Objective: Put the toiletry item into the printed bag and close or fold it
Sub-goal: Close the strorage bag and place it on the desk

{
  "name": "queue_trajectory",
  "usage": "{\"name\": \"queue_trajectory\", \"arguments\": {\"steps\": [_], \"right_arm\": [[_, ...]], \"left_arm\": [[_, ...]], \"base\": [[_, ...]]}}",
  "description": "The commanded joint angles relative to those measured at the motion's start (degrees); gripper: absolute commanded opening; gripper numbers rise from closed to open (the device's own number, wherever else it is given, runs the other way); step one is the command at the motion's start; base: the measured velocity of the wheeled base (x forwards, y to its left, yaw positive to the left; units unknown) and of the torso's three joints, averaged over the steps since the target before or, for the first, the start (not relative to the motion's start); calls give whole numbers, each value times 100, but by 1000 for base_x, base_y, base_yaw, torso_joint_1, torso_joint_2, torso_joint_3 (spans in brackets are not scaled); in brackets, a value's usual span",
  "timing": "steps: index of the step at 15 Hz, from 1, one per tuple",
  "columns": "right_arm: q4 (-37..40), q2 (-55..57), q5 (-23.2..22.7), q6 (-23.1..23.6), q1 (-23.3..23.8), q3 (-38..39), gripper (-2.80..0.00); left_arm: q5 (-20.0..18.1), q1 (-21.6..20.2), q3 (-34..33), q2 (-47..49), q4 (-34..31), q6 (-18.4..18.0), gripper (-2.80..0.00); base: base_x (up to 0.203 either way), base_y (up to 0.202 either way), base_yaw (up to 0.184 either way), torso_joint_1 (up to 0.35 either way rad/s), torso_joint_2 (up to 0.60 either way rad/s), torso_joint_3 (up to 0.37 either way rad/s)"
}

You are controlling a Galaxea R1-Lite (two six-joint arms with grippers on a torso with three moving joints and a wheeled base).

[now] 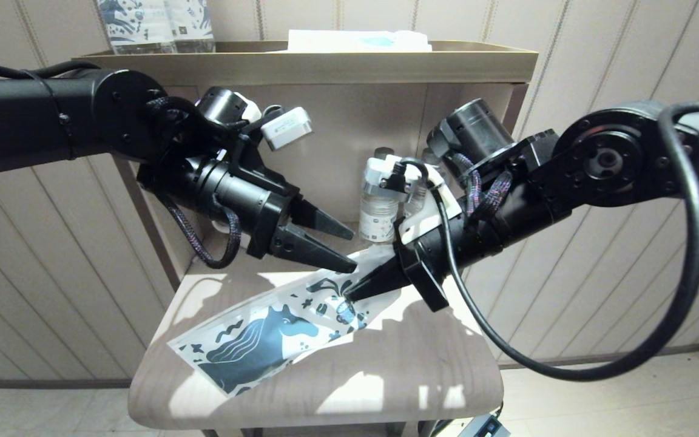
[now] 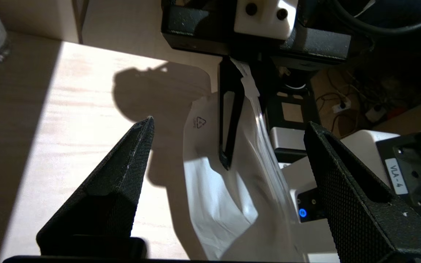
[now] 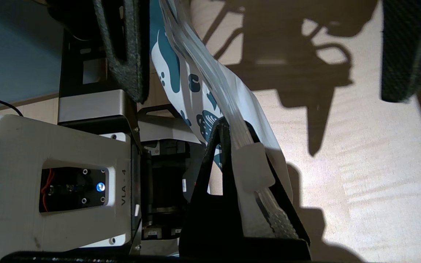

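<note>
We stood in a hotel-like room: panelled walls (image 1: pixel 568 315), a small wooden table (image 1: pixel 386 388), water bottles (image 1: pixel 378 212).

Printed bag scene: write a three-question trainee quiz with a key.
1. True or false: the left gripper is clamped on the bag.
2. Which gripper pinches the bag's top edge? A) left B) right C) neither
3. Fill in: behind the bag, against the back panel, stand clear water ____.

Key:
1. False. Its jaws stand open, just above the bag's upper end.
2. B. The right gripper is shut on the bag's zip edge, as the right wrist view shows, lifting that end off the table.
3. bottles.
</note>
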State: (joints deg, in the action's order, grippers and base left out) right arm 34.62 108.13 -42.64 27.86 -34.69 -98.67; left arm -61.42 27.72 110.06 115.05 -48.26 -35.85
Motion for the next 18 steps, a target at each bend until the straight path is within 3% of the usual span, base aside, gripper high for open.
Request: {"name": "queue_trajectory", "arguments": {"steps": [1, 8, 18], "right_arm": [[18, 11, -30, 9, -11, -12, -280], [1, 15, -78, 1, -2, -12, -280], [1, 77, -86, -35, 7, -96, -280]], "left_arm": [[7, 66, 50, 97, 158, 16, 0], [-19, 190, 50, 229, 897, 526, 0], [-63, 195, 42, 116, 800, 636, 0]], "base": [[0, 0, 0, 0, 0, 0], [0, 0, 0, 0, 0, 0], [0, 0, 0, 0, 0, 0]]}}
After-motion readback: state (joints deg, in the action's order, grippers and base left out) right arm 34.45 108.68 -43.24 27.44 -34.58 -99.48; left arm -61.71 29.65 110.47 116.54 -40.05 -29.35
